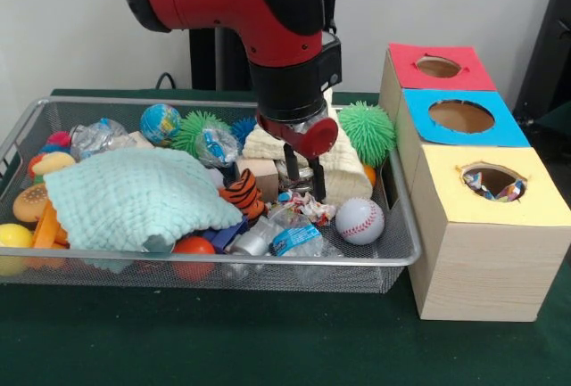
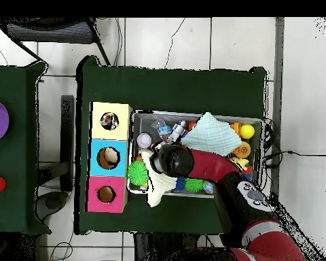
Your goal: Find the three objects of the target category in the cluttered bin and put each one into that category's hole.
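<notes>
The gripper hangs low in the bin, fingers spread over a crumpled wrapper just left of the baseball, likely its target, since the yellow hole beside the bin already holds similar wrappers.

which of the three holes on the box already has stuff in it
The yellow hole, nearest the front-view camera: colourful wrappers show inside it. The blue hole and red hole show only bare brown interior.
</notes>
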### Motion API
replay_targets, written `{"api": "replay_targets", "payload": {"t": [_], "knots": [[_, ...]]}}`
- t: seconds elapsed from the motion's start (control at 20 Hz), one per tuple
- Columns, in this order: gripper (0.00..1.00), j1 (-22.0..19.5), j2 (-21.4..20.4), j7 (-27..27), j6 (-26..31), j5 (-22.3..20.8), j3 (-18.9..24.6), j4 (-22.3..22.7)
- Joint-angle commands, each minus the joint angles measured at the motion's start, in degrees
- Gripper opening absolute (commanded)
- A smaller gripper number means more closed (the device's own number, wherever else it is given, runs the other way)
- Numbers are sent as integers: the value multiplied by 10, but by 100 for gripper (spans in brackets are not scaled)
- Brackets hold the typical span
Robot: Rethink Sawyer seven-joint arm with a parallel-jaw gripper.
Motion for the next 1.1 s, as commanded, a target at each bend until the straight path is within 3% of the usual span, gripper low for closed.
{"api": "replay_targets", "payload": {"t": [0.05, 0.2, 0.55, 0.8, 1.1], "knots": [[100, 20, 39, 49, -64, 8, 11, 4], [100, 33, 51, 44, -75, -3, -3, -13], [100, 27, 100, 19, -105, -2, 8, -72], [100, 30, 111, 18, -131, -4, -3, -109], [100, 19, 106, 55, -182, 14, 14, -89]]}}
